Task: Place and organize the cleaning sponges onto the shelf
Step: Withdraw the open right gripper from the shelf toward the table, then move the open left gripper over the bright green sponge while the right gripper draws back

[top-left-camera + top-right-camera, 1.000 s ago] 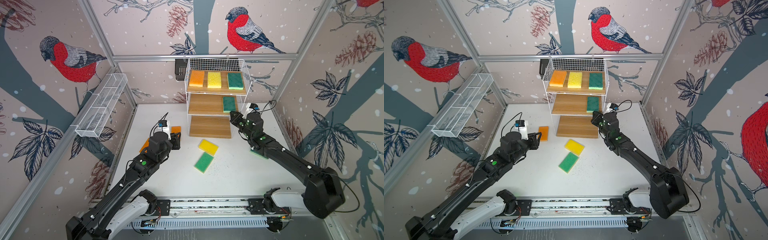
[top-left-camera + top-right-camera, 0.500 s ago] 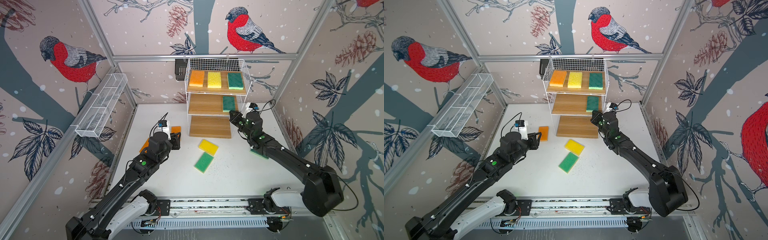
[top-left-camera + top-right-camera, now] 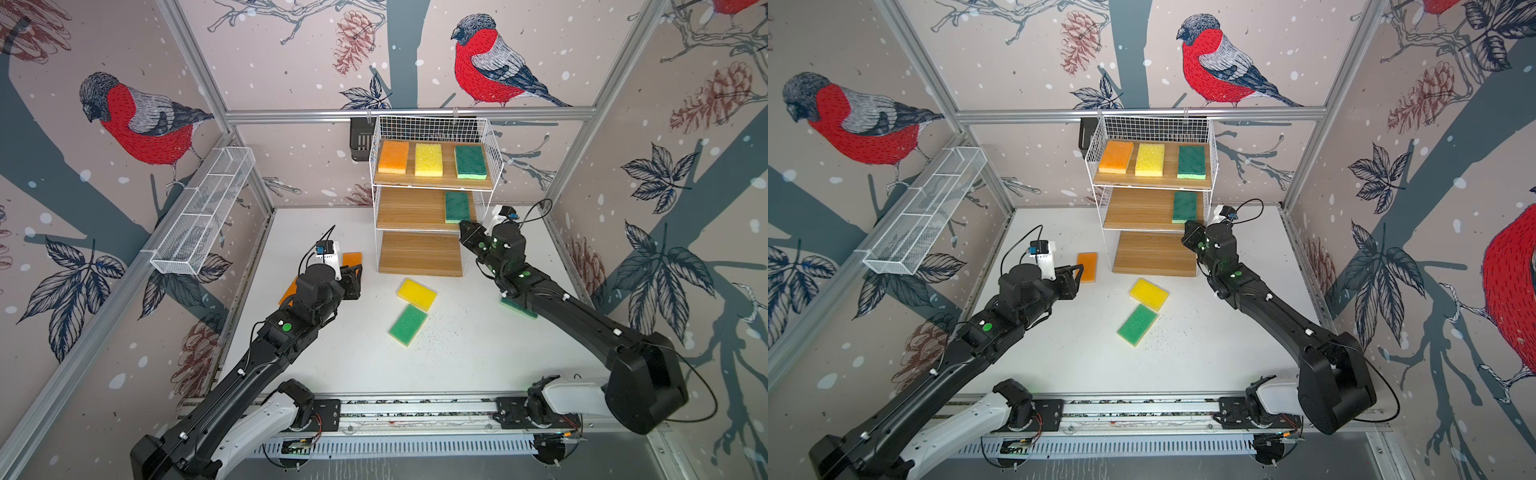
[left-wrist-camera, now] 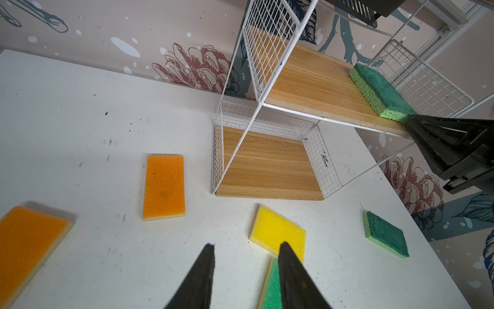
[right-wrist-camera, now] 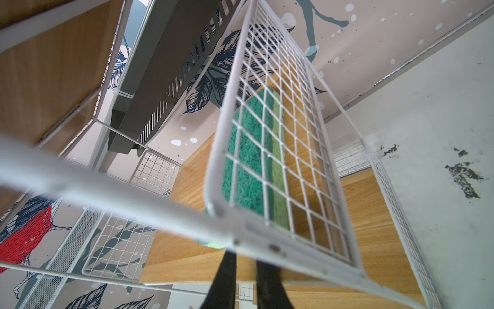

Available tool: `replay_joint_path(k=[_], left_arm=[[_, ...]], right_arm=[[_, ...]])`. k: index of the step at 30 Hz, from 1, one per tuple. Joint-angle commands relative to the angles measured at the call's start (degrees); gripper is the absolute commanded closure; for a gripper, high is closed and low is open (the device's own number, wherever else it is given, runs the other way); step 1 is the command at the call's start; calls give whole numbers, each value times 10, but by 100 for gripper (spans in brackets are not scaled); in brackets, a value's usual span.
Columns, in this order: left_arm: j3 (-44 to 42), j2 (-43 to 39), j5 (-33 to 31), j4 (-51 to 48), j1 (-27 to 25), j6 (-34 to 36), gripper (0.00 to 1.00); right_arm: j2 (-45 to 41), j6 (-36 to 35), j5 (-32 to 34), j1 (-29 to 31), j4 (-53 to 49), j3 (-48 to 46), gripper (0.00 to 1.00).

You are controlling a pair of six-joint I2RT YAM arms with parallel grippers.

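The shelf [image 3: 419,254] holds orange [image 3: 392,156], yellow [image 3: 429,159] and green [image 3: 470,162] sponges on its top board. One green sponge [image 3: 457,206] lies on the middle board. My right gripper [image 3: 463,227] sits at that sponge's front end, jaws a narrow gap apart. Its tips are hidden behind the rack's wire in the right wrist view, so a grip cannot be told. My left gripper [image 4: 247,246] hangs open and empty over the table near a yellow sponge [image 4: 278,232] and a green one [image 4: 272,289]. Two orange sponges [image 4: 163,187] [image 4: 26,240] and a dark green sponge [image 4: 386,232] lie loose.
A long white mesh trough [image 3: 203,212] hangs on the left wall. A small black slotted basket [image 3: 360,137] hangs behind the shelf's top left corner. My right arm [image 3: 552,299] crosses over the dark green sponge. Aluminium posts frame the table.
My left gripper's jaws have spread a little wider. My right gripper has hardly moved. The green sponge on the middle board has shifted slightly further back; the other sponges have not moved.
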Motion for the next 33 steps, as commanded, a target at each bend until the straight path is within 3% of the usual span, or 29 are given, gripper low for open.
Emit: replay_joint_path(k=[1, 10, 18, 23, 33], left_arm=[[1, 5, 11, 9, 1, 0, 54], [-4, 19, 0, -23, 1, 15, 43], [-16, 34, 58, -33, -11, 30, 31], [-21, 57, 23, -56, -67, 35, 28], [-79, 98, 13, -40, -165, 1, 19]], right_arm=[[-16, 1, 1, 3, -20, -4, 80], [-74, 5, -6, 16, -78, -6, 59], [-120, -20, -1, 24, -142, -18, 35], [-156, -38, 15, 24, -184, -42, 25], [-221, -80, 42, 22, -244, -87, 18]])
